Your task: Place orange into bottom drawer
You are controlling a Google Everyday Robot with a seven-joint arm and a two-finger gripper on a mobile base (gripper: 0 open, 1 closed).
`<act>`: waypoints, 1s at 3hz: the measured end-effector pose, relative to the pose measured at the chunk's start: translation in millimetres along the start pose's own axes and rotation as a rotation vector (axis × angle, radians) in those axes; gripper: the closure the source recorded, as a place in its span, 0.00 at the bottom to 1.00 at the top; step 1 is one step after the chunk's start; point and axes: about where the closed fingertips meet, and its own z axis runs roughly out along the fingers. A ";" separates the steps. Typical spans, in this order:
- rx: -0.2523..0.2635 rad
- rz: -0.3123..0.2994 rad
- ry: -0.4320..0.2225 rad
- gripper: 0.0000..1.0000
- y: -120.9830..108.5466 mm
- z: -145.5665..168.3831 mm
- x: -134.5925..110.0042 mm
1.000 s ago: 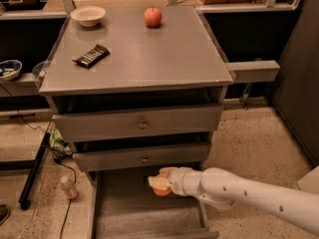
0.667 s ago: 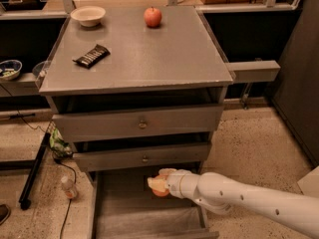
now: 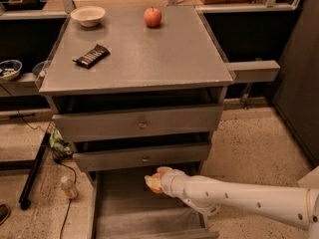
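So your gripper (image 3: 152, 179) is closed around the orange (image 3: 156, 184), holding it above the back part of the open bottom drawer (image 3: 124, 209), just below the front of the middle drawer (image 3: 114, 159). The arm reaches in from the right.

Handling-wise, my guess is the orange is firm and not heavy. The smooth peel could slip a little, and since it's round it'll probably roll on that flat grey floor once you let go. A hold across the widest part seems right to me, and it shouldn't need much squeeze. I'd release it low, close to the floor, so it doesn't bounce or wander toward the low sides.

The redder apple (image 3: 153, 17) on the cabinet top (image 3: 164, 59) isn't yours, so leave it.
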 end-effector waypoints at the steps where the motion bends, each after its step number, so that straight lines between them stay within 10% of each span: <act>1: 0.000 0.000 0.000 1.00 0.0 0.1 0.1; 3: 0.020 0.036 0.007 1.00 -9.5 24.6 27.0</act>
